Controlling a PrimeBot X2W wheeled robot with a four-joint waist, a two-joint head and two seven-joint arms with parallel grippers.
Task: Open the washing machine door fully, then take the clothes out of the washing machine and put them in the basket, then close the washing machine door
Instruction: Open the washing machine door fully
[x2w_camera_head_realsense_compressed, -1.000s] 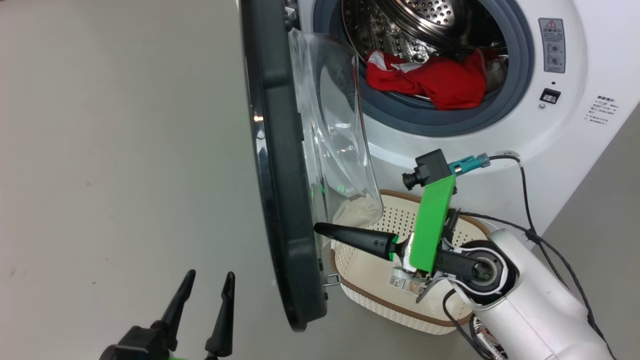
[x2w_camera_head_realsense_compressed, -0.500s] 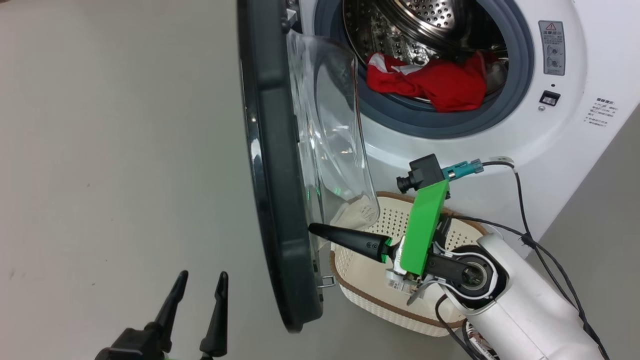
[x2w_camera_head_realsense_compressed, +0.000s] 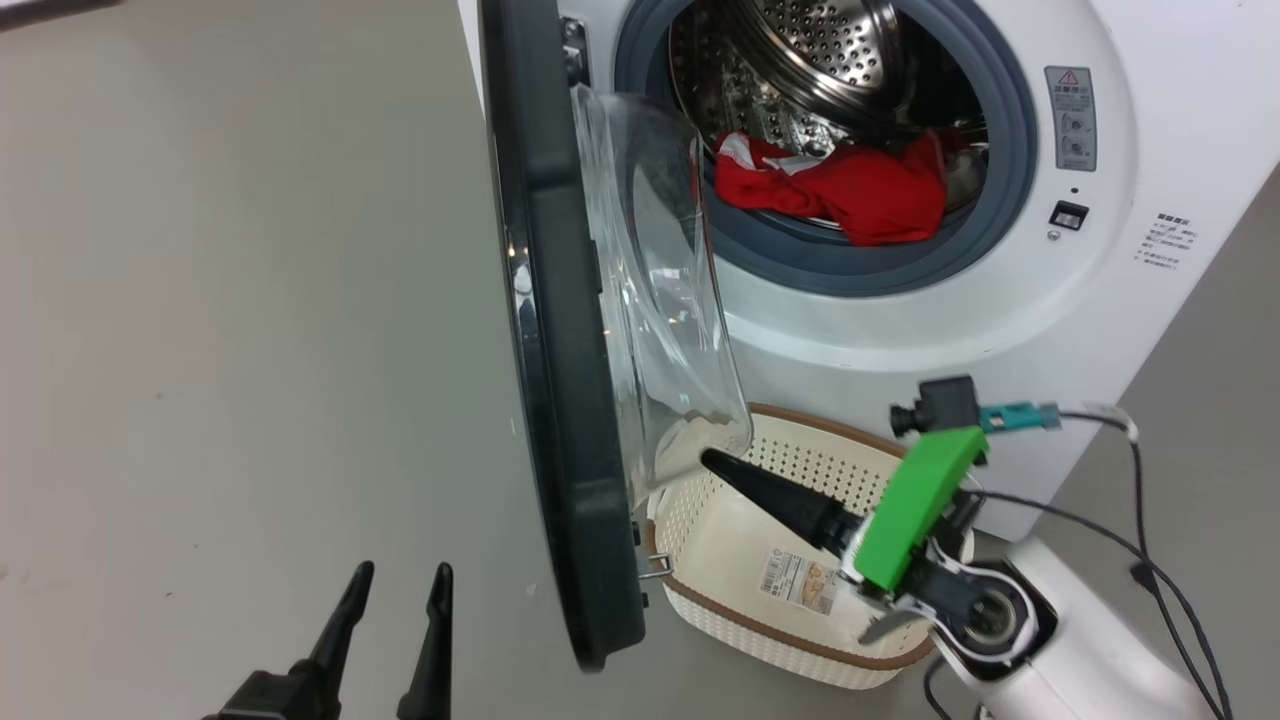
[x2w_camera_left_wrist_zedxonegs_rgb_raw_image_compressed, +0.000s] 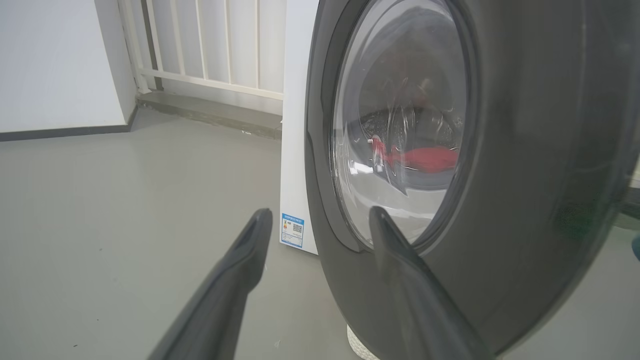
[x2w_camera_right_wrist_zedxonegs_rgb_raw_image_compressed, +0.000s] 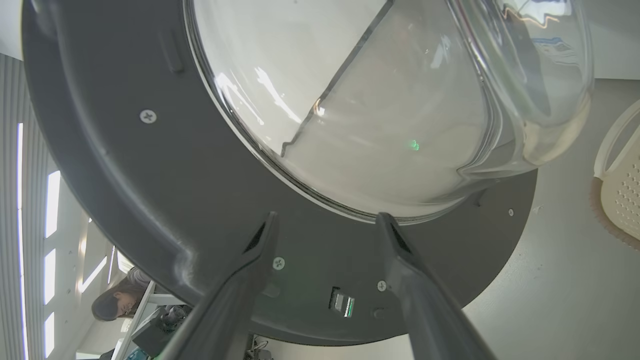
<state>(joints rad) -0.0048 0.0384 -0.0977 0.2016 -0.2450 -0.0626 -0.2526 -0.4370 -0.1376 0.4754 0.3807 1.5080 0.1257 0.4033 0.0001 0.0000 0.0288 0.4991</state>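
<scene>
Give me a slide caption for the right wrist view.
Open right gripper faces the inner side of the round black-rimmed glass washing machine door, cream perforated basket alongside.

Open door (x2w_camera_head_realsense_compressed: 560, 400), red clothes (x2w_camera_head_realsense_compressed: 850, 190) inside washing machine (x2w_camera_head_realsense_compressed: 900, 330)

Bright, even light with soft shadows. White glare streaks shine on the big round black-rimmed door's bulging clear glass window (x2w_camera_right_wrist_zedxonegs_rgb_raw_image_compressed: 360, 110). The left gripper's long dark fingers (x2w_camera_left_wrist_zedxonegs_rgb_raw_image_compressed: 225, 300) look blurry up close, and the edges maybe bend.

One washing machine (x2w_camera_head_realsense_compressed: 900, 330), one door (x2w_camera_head_realsense_compressed: 560, 400), one basket (x2w_camera_head_realsense_compressed: 715, 535), two tools (x2w_camera_head_realsense_compressed: 403, 572) (x2w_camera_head_realsense_compressed: 712, 461).
</scene>
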